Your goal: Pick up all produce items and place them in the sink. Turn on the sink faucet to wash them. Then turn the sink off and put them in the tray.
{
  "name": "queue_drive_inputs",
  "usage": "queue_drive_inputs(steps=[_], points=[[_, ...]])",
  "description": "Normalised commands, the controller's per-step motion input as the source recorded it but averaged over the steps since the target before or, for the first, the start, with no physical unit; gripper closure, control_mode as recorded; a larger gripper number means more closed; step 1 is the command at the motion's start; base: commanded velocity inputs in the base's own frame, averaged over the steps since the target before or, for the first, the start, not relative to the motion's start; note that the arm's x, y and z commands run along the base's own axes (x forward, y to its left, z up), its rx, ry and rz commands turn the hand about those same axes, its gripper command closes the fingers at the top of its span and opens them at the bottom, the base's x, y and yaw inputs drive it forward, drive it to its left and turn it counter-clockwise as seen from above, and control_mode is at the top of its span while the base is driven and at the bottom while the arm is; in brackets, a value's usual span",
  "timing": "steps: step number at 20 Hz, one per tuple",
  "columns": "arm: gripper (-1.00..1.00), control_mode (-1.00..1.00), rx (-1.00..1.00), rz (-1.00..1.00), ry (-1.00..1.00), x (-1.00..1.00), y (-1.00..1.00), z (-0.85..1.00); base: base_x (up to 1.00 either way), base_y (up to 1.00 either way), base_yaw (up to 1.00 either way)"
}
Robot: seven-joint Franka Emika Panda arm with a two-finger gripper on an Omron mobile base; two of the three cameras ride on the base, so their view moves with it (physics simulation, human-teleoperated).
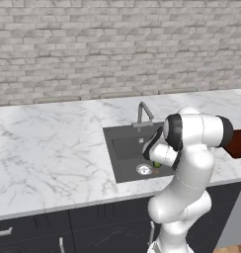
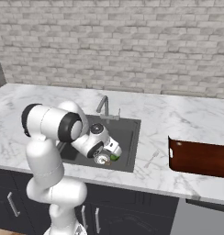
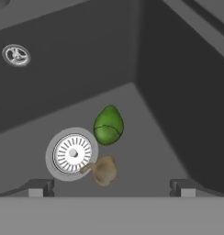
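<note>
Glossy green fruit (image 3: 108, 125), lumpy tan piece (image 3: 103, 170), ribbed silver drain (image 3: 72, 153)

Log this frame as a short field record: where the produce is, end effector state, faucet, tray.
green fruit: on the sink floor, beside the drain
tan piece: on the basin floor, overlapping the drain's rim
end effector: open, empty, inside the basin above both items
faucet: at the back edge of the sink; no water visible
tray: reddish-brown, on the counter to the sink's right; contents cannot be seen
</note>
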Motion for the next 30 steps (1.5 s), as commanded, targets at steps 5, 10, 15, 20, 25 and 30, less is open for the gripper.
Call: queue_drive_inputs(steps=[5,10,15,20,25,30], points=[[-1.0,-1.0,0.01,0.0,-0.01,0.03,-0.11,-0.08,0.0,0.0,0.0],[-1.0,-1.0,0.01,0.0,0.0,0.03,-0.04,-0.15,0.0,0.0,0.0],[-1.0,-1.0,0.01,0.0,0.0,0.09,0.0,-0.17,0.0,0.0,0.0],[-1.0,-1.0,0.01,0.0,0.0,0.11,0.0,-0.17,0.0,0.0,0.0],[-1.0,-1.0,0.0,0.0,0.0,0.13,0.0,-0.19,0.0,0.0,0.0],[-1.0,-1.0,0.0,0.0,0.0,0.11,0.0,-0.19,0.0,0.0,0.0]])
